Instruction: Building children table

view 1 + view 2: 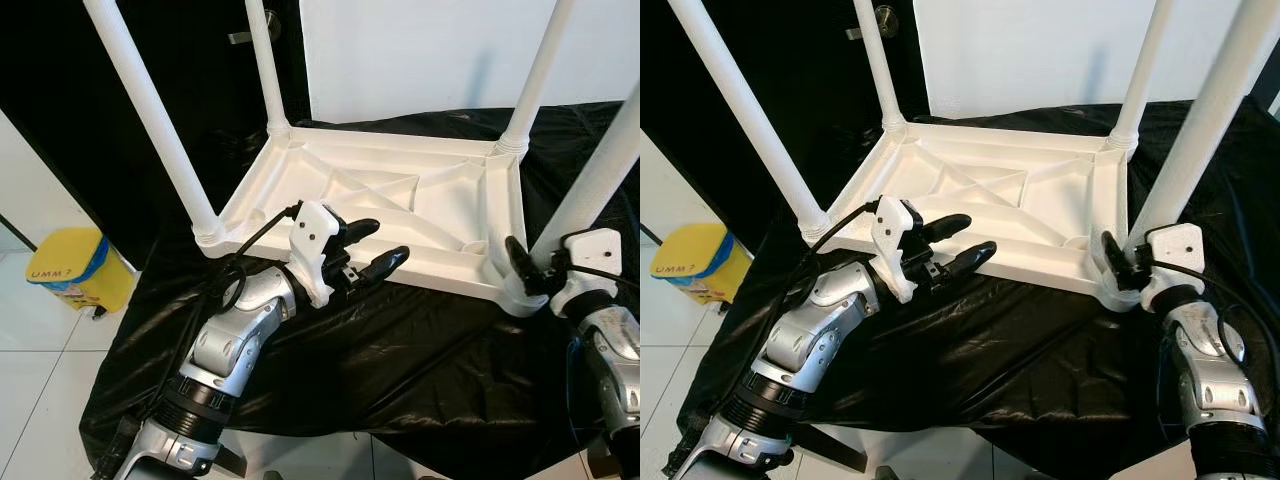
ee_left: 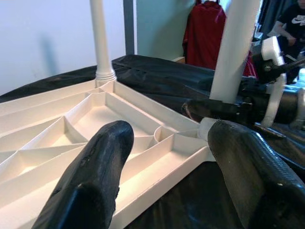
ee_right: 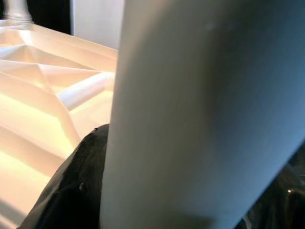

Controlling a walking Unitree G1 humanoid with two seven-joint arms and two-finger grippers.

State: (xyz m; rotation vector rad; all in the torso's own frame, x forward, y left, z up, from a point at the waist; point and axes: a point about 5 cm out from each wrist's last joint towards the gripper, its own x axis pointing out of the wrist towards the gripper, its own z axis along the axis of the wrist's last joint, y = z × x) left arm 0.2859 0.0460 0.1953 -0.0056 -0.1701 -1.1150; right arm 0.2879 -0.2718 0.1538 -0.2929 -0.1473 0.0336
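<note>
A white plastic children's table lies upside down on a black cloth, its ribbed underside facing up. Four white legs stand up from its corners. My left gripper hovers open just above the table's near rim, left of the middle, with nothing between its fingers. My right gripper is shut on the base of the near right leg, where it enters the corner socket. In the right wrist view that leg stands close against a black finger.
The black cloth covers the low support and hangs over its edges to the white tiled floor. A yellow bin stands on the floor at the left. A dark door is behind. A red garment and a person are off to the side.
</note>
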